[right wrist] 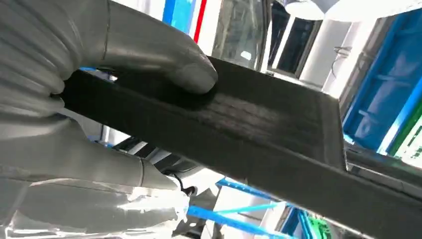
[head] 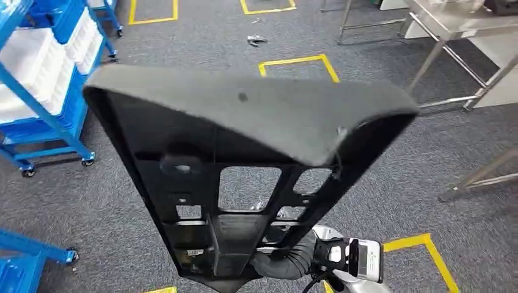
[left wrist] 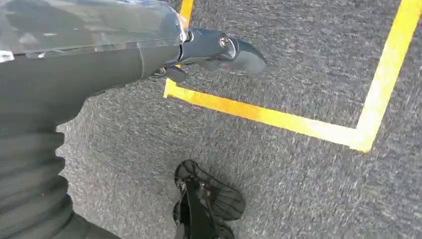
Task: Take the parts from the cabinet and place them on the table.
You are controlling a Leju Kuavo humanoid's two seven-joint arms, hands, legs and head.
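A large black plastic part (head: 244, 122), a flat panel with ribs and cut-out windows, is held up close in front of the head view, its wide curved end toward the top. My right hand (right wrist: 99, 104) grips its narrow lower end, thumb (right wrist: 189, 69) pressed on the panel's flat face (right wrist: 259, 134). My right wrist (head: 342, 259) shows just to the right of the part's lower end. My left hand (left wrist: 219, 47) hangs over the grey carpet, holding nothing, its fingers apart.
Blue racks with white bins (head: 43, 79) stand at the left, with another blue frame (head: 24, 256) at the lower left. A steel table (head: 464, 24) is at the upper right, and a steel leg (head: 482, 177) at the right. Yellow tape squares (head: 299, 61) mark the carpet.
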